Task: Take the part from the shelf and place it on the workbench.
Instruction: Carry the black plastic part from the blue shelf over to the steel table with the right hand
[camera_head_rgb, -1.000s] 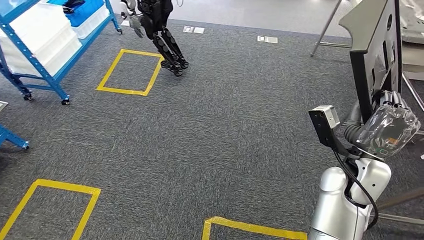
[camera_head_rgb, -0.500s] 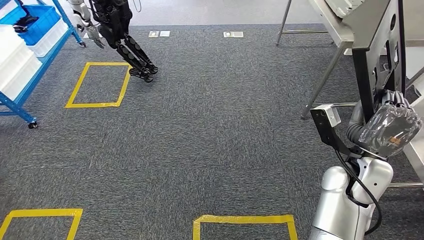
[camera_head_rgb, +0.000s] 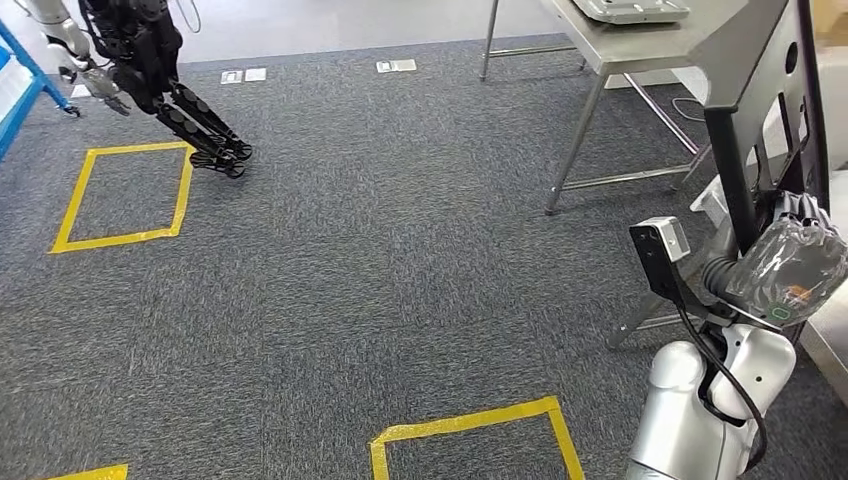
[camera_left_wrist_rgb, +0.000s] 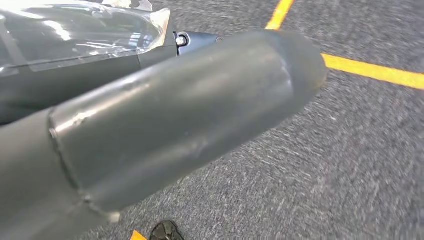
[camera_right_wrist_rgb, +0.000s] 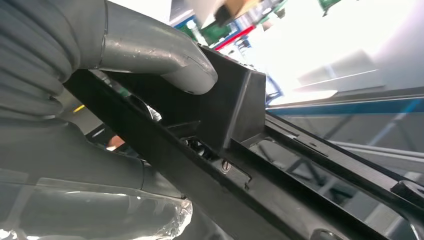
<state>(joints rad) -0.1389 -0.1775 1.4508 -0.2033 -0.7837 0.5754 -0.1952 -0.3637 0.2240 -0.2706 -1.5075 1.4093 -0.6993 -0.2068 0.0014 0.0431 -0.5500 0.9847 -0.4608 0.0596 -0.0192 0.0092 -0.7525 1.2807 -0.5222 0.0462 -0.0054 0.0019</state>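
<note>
Ahead and to the left of the right hand (camera_head_rgb: 790, 262), the grey carpet (camera_head_rgb: 400, 260) lies wide and open, marked by yellow tape outlines (camera_head_rgb: 125, 195), one far off to the left and another corner of tape close in front of the robot's body. Nearer the hand, up and just to its left, stands the metal workbench (camera_head_rgb: 650, 35), its thin legs coming down onto the carpet and its top edge running toward the part. A pale tray (camera_head_rgb: 630, 10) sits on that bench top. Far across the open floor from the hand, another robot (camera_head_rgb: 150, 70) with dark legs stands beside the far tape outline, next to a blue shelf frame (camera_head_rgb: 25, 75). The right hand, wrapped in clear plastic film, grips the part (camera_head_rgb: 765, 110), a large dark flat panel held upright so that it rises well above the hand and overlaps the bench's near corner in the head view. In the right wrist view the thick grey thumb (camera_right_wrist_rgb: 160, 55) presses over a raised black block on the part (camera_right_wrist_rgb: 235, 120), with the panel's ribbed frame stretching away from the hand. The left hand (camera_left_wrist_rgb: 165, 120) hangs over the carpet near a yellow line; its thumb is blurred and close, so I cannot tell how its fingers lie.
</note>
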